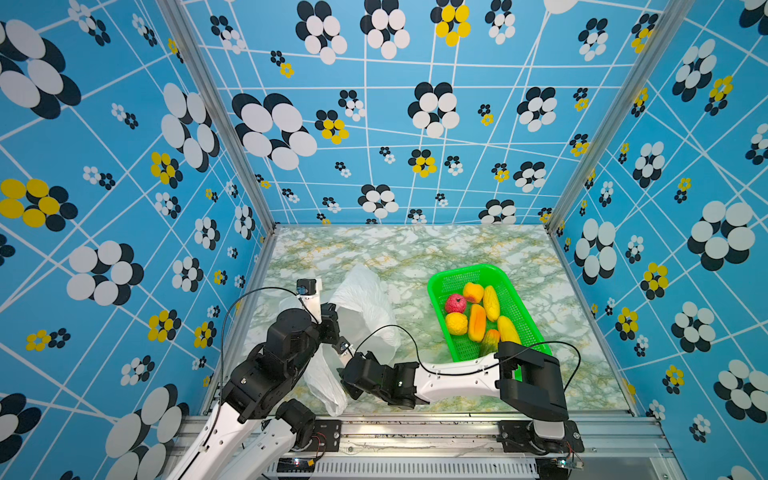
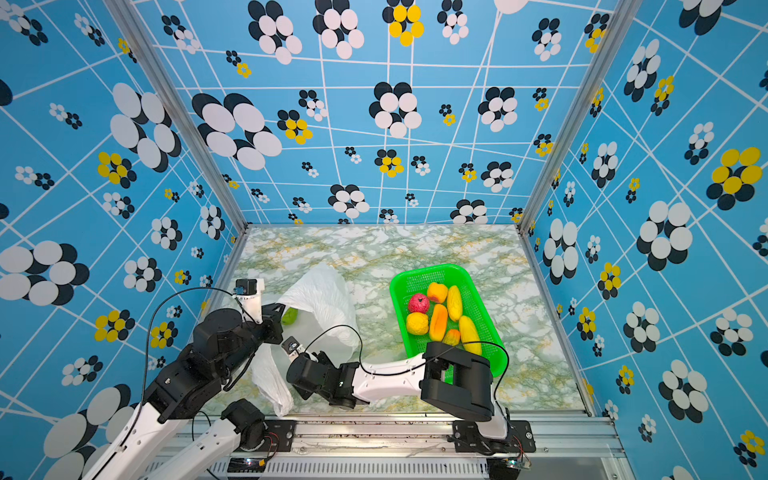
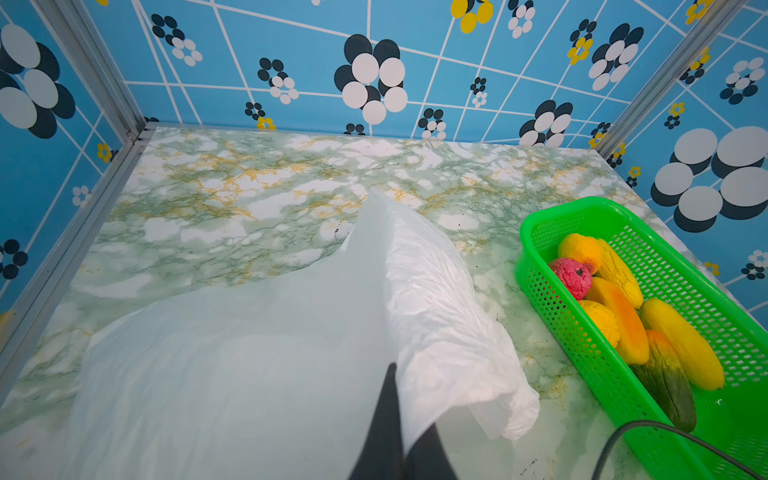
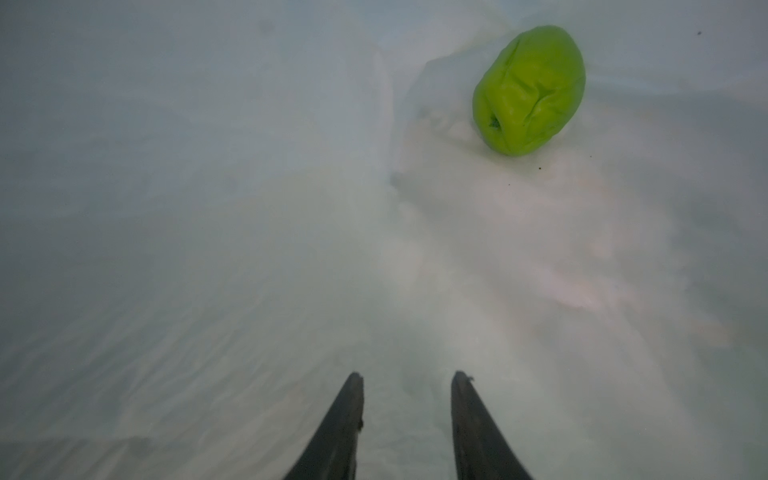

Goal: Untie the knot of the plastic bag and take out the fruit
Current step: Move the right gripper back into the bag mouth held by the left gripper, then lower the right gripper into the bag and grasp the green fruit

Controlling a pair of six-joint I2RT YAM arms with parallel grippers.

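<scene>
The white plastic bag (image 1: 361,299) (image 2: 324,299) lies crumpled on the marble table, left of centre. My left gripper (image 3: 411,399) is shut on the plastic bag (image 3: 436,291), pinching a raised edge of its film. My right gripper (image 4: 407,376) is inside the bag, open, with nothing between its fingers. A green fruit (image 4: 528,89) lies on the bag's inner film ahead of it and off to one side, apart from the fingertips. That green fruit (image 2: 289,316) also peeks out beside the left gripper in a top view. No knot shows in any view.
A green mesh basket (image 1: 465,274) (image 2: 428,270) (image 3: 582,203) stands to the right of the bag and holds several fruits (image 1: 478,320) (image 3: 623,324), red, yellow and orange ones. The right arm's forearm (image 1: 457,374) crosses in front of the basket's near end. Patterned walls enclose three sides.
</scene>
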